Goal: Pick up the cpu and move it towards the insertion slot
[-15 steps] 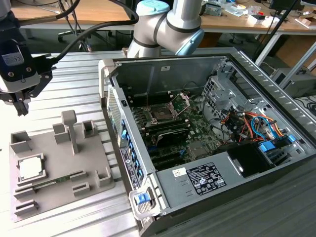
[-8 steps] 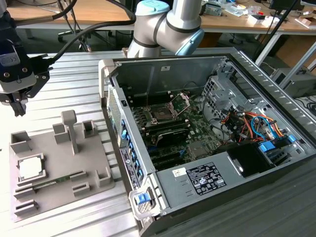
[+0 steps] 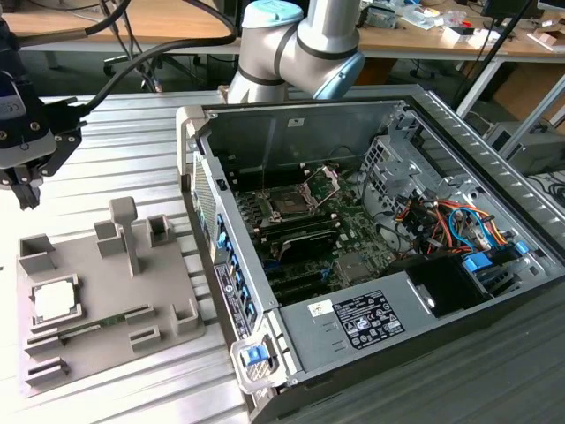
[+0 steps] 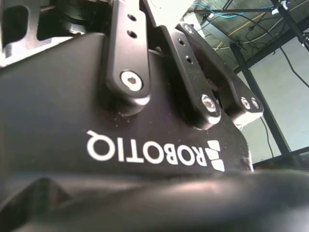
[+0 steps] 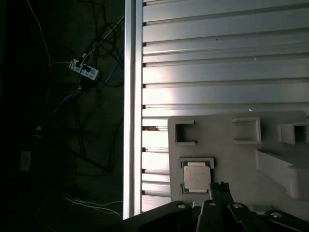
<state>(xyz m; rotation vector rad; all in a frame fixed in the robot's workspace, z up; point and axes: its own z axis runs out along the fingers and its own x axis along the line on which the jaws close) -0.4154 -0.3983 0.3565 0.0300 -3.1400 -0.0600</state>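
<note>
Where the slatted table (image 5: 217, 58) ends, cables (image 5: 67, 96) trail.

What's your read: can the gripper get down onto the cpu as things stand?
Probably yes. The cpu lies uncovered in its pocket on the grey holder, and the gripper hangs above it, apart, with nothing between them. The holder's tall post stands off toward the exterior view's right.
</note>
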